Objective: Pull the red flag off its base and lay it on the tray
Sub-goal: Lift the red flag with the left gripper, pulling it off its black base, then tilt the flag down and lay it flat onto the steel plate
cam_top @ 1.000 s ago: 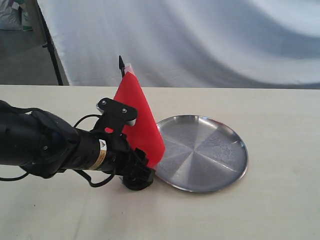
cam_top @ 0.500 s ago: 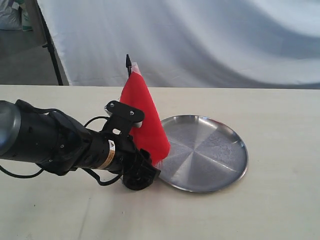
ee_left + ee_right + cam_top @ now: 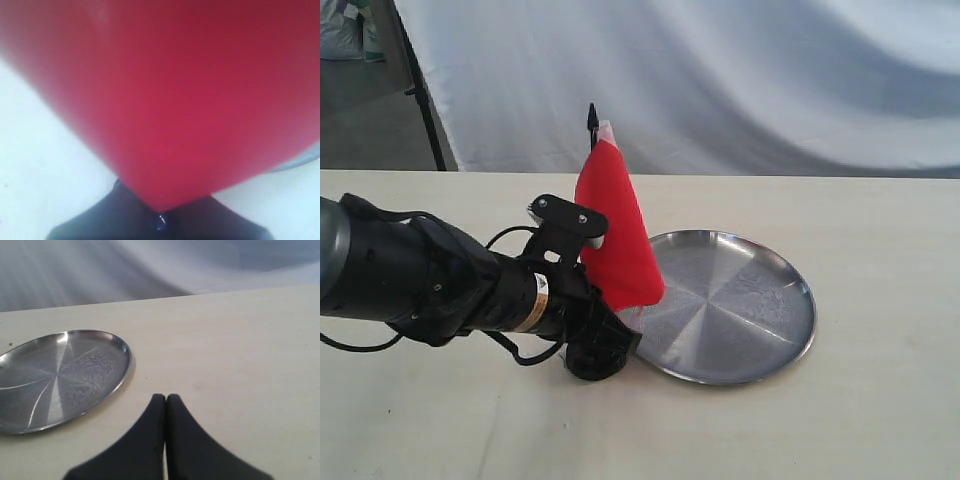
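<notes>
The red flag (image 3: 618, 240) stands nearly upright on its thin black stick, pointed tip (image 3: 592, 115) up, at the left rim of the silver tray (image 3: 790, 340). My left gripper (image 3: 610, 335) is low at the foot of the stick, shut on it. The dark round base (image 3: 590, 362) lies just below, hard to separate from the gripper. In the left wrist view red cloth (image 3: 165, 100) fills the picture, and the gripper (image 3: 160, 220) closes beneath it. My right gripper (image 3: 166, 399) is shut on nothing, above the table beside the tray (image 3: 50, 375).
A white cloth backdrop (image 3: 740, 80) hangs behind the beige table (image 3: 880, 230). A black stand leg (image 3: 420, 90) rises at the far left. The left arm's black body (image 3: 410, 285) lies across the table's left side.
The flag and its tip have shifted right, toward the tray, and stand more upright. The left gripper has moved slightly right with it. The tray has not moved.
</notes>
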Action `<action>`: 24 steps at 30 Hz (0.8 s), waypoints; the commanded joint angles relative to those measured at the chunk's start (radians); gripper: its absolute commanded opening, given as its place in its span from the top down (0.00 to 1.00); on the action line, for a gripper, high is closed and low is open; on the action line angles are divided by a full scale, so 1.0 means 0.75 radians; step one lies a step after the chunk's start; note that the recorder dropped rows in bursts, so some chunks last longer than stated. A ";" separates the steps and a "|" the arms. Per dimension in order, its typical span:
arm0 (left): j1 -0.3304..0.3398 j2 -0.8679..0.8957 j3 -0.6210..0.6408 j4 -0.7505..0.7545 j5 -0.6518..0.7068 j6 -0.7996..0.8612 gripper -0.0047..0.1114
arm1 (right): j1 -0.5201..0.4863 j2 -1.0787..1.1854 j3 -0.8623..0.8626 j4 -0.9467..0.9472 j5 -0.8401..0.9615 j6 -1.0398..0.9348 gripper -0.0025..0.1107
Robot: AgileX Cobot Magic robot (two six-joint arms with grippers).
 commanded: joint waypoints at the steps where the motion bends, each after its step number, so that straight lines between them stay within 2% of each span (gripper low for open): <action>1: -0.010 -0.147 -0.008 0.001 0.008 0.022 0.96 | -0.003 -0.008 -0.001 -0.010 -0.006 -0.002 0.98; 4: -0.010 -0.252 -0.017 0.001 -0.105 0.018 0.96 | -0.003 -0.008 -0.001 -0.010 -0.006 -0.002 0.98; 7: -0.010 -0.238 -0.089 -0.015 -0.306 0.003 0.96 | -0.003 -0.008 -0.001 -0.010 -0.006 -0.002 0.98; 8: -0.010 -0.220 -0.115 -0.073 -0.359 0.003 0.96 | -0.003 -0.008 -0.001 -0.010 -0.006 -0.002 0.98; 10: -0.010 -0.136 -0.194 -0.278 -0.490 0.003 0.96 | -0.003 -0.008 -0.001 -0.010 -0.006 -0.002 0.98; 12: -0.010 -0.051 -0.247 -0.389 -0.572 0.003 0.96 | -0.003 -0.008 -0.001 -0.010 -0.006 -0.002 0.98; 19: -0.010 0.290 -0.435 -0.688 -0.848 0.008 0.96 | -0.003 -0.008 -0.001 -0.010 -0.006 -0.002 0.98; 24: -0.010 0.492 -0.524 -0.884 -0.947 0.008 0.96 | -0.003 -0.008 -0.001 -0.010 -0.006 -0.002 0.98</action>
